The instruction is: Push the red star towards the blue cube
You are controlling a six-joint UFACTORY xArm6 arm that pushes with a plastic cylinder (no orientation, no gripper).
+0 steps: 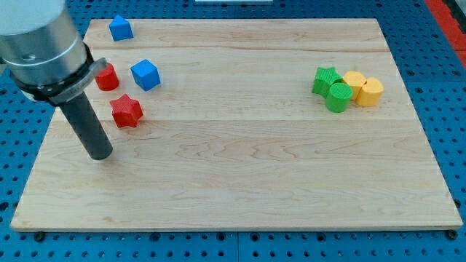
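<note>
We've no pincer on this arm, so nothing to report on how open it is or what it holds: just the dark rod, nothing gripped. Our tip (99,154) sits on the wooden bench (240,189) near the view's left edge, below and to the left of the red star (126,110), close but apart from it.

The red star lies flat on the bench in the left part of the view. It's roughly as wide as it is tall, so no real long axis; one point faces the view's top, the others spread around. Exact arm directions are too small to call.

The blue cube (145,74) is just up and right of the star, near but with a gap between them. It sits turned, one corner toward the view's bottom. A red cylinder-like block (108,77) stands just left of the cube, partly hidden behind the arm's grey housing. A second blue block (121,28), shape unclear, sits near the bench's top-left corner.

Well apart on the view's right: a green star (325,78) and a green cylinder (338,97) touching, with two yellow blocks beside them, one (354,79) against the green star, the other (370,92) at the far right of the cluster.

No labels, brands or writing readable on blocks, bench or arm.
</note>
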